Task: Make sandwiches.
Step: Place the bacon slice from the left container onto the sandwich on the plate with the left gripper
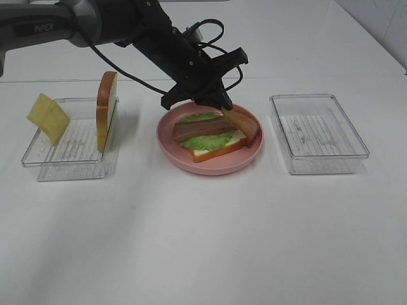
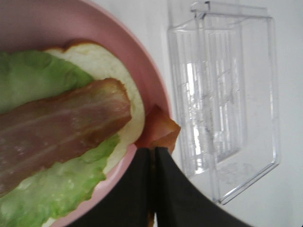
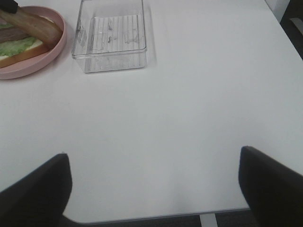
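surface: a white table with a pink plate at the middle and a clear tray on each side.
sandwich so far: on the plate, a bottom bread slice topped with lettuce. a flat bacon strip lies on the lettuce, its long axis side to side in the high view.
left gripper: over the far side of the plate, jaws pinched together on the upper end of a second bacon strip.
held strip: slants down and to the right from the jaws. its low end is at the plate's right rim, beside the bread and off the stack. i cannot tell if it touches the rim.
key relation: the stack lies left of the strip's low end, and the held strip is angled across the flat one. it likely needs to swing parallel and shift inward before release.
right gripper: jaws wide apart, holding nothing, over bare table well apart from the plate. the left arm is far nearer.
waiting parts: a cheese square leans on the left tray, and an upright bread slice stands in it.
right tray: nothing seen inside.
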You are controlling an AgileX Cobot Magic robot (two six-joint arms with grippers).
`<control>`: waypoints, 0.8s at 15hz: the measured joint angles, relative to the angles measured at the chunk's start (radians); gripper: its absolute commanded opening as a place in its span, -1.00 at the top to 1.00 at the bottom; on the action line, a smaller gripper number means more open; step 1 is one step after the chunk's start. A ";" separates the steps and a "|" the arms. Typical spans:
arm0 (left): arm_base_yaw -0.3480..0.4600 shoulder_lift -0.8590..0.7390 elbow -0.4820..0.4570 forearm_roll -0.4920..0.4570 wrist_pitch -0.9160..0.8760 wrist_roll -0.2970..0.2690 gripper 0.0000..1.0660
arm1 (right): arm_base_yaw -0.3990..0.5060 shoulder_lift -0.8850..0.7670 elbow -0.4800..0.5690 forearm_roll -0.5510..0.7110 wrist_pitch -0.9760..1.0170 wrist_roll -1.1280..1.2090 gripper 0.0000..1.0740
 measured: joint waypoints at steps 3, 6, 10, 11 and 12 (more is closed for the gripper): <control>0.000 0.000 0.000 0.112 0.041 -0.054 1.00 | 0.000 0.000 0.000 0.000 0.000 0.000 -0.70; 0.000 -0.007 0.000 0.211 0.049 -0.093 1.00 | 0.000 0.000 0.000 0.000 0.000 0.000 -0.70; 0.000 -0.023 -0.004 0.370 0.054 -0.187 1.00 | 0.000 0.000 0.000 0.000 0.000 0.000 -0.70; 0.000 -0.023 -0.004 0.377 0.054 -0.190 1.00 | 0.000 0.000 0.000 0.000 0.000 0.000 -0.70; 0.000 -0.023 -0.004 0.380 0.052 -0.193 1.00 | 0.000 0.000 0.000 0.000 0.000 0.000 -0.70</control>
